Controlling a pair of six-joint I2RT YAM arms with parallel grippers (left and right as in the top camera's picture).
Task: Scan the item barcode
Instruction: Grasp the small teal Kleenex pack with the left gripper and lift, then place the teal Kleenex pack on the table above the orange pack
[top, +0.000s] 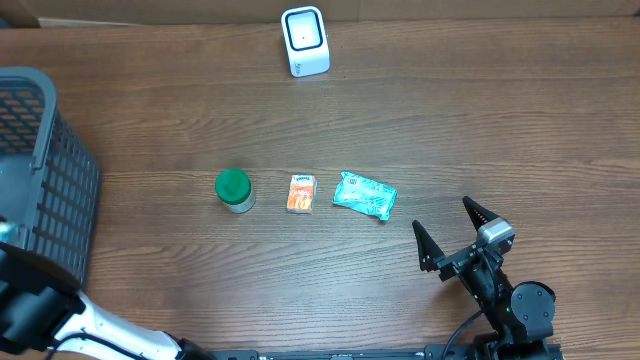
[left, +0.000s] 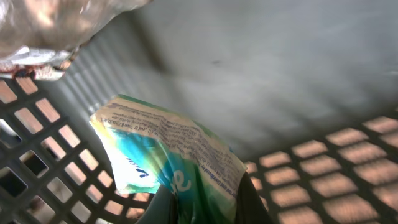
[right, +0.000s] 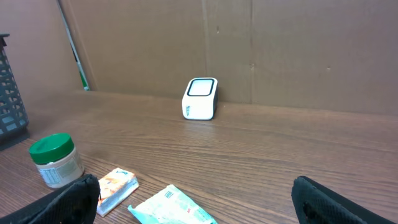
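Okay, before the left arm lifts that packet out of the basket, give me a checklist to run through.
1. Left hand closed on the packet: ok.
2. Barcode side of the packet found: cannot tell.
3. Lift path clear of the basket wall: cannot tell.
4. Scanner upright and unobstructed: ok.
5. Right hand open, away from the Scanner: ok.

The right arm (top: 500, 290) is looking black all over, with a small grey block (top: 495, 234) sitting on top. Its two fingers (top: 428, 248) are tapering to sharp points. A thin black cable (top: 462, 330) is curling beside it. The left arm (top: 100, 325) is showing one white tube and two black parts.
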